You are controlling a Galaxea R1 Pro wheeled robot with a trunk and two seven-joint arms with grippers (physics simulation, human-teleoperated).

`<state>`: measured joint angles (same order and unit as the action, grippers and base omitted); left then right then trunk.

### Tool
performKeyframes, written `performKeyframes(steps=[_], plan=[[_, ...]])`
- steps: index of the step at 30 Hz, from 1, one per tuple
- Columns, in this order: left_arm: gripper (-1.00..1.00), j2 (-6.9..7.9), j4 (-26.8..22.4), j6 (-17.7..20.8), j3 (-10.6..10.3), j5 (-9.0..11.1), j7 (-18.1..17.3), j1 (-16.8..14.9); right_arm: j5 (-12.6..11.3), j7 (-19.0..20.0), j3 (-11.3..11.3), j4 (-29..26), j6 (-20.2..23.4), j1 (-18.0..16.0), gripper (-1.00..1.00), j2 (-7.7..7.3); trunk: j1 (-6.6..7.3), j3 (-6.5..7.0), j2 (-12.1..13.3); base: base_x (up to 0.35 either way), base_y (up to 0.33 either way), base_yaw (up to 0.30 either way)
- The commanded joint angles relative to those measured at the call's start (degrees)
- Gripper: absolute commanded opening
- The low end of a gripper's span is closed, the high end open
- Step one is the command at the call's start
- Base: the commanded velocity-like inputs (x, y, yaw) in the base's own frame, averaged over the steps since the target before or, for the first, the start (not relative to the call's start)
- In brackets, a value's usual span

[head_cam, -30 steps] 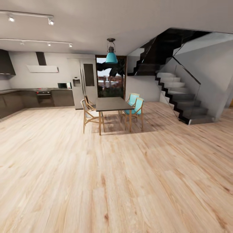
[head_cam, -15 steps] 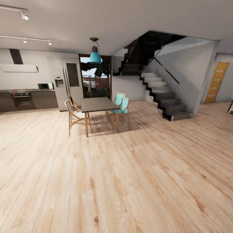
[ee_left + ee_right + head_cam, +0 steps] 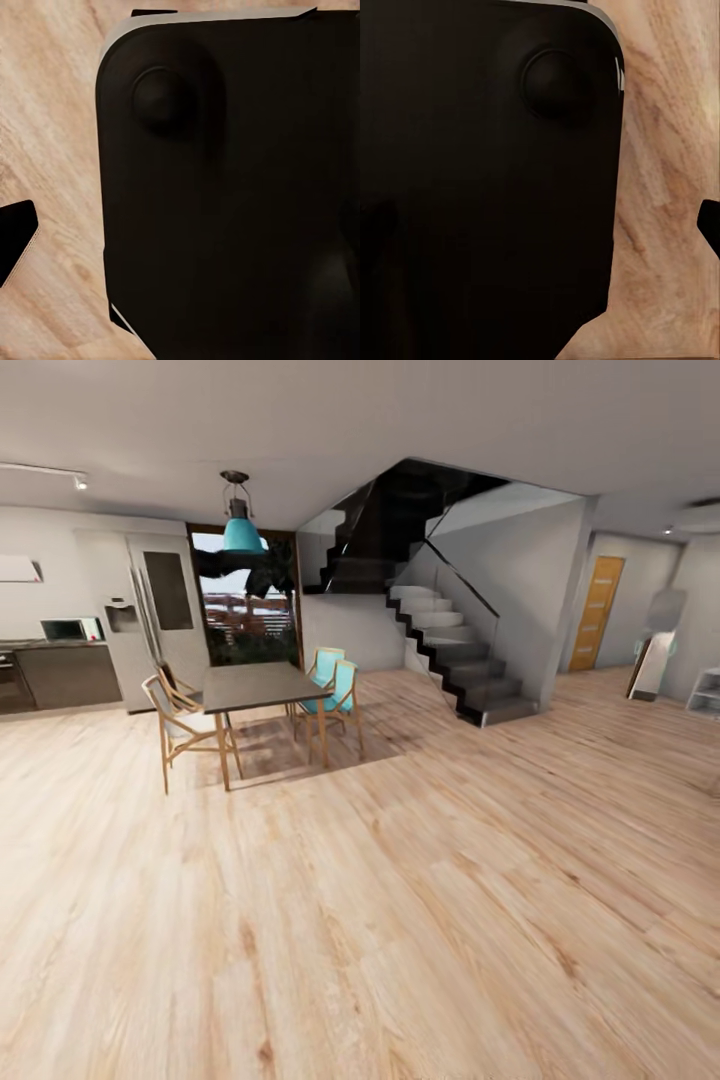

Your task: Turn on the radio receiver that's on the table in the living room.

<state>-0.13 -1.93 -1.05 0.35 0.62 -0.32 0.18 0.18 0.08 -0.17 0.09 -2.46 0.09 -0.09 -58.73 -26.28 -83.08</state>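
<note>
Across the plank floor [image 3: 400, 920] I should roll steadily seeking the living room; my jaws' state I cannot tell.

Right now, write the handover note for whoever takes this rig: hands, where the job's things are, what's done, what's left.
Hands: the wrist views look down on a dark rounded panel of the robot over the plank floor; whether either hand is open or shut cannot be told, and nothing shows as held.
Job's things: not found yet. Ahead are a dining table with chairs, a teal pendant lamp, a staircase and an orange door.
Done: nothing on the radio.
Left: find the living room, reach the table, switch the radio on.
</note>
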Motion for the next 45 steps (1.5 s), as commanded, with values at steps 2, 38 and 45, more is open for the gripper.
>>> performKeyframes(steps=[2, 38, 45], plan=[[1.00, 0.01, 0.00, 0.00, 0.00, 0.00, 0.03, 0.00, 0.00, 0.00, 0.00, 0.00, 0.00, 0.00, 1.00, -0.01, 0.00, 0.00, 0.00, 0.000, 0.000, -0.287], [1.00, -0.01, -0.08, 0.03, -0.15, 0.00, 0.05, 0.00, -0.79, -0.17, -0.44, 0.00, 0.00, 0.00, 1.00, -0.22, 0.00, 0.00, 0.00, 0.000, 0.000, -0.287], [1.00, -0.04, -0.23, -0.02, -0.41, -0.14, -0.03, 0.00, -0.79, -0.17, -0.44, 0.00, 0.00, 0.00, 1.00, -0.18, 0.00, 0.00, 0.00, 0.000, 0.000, -0.287]])
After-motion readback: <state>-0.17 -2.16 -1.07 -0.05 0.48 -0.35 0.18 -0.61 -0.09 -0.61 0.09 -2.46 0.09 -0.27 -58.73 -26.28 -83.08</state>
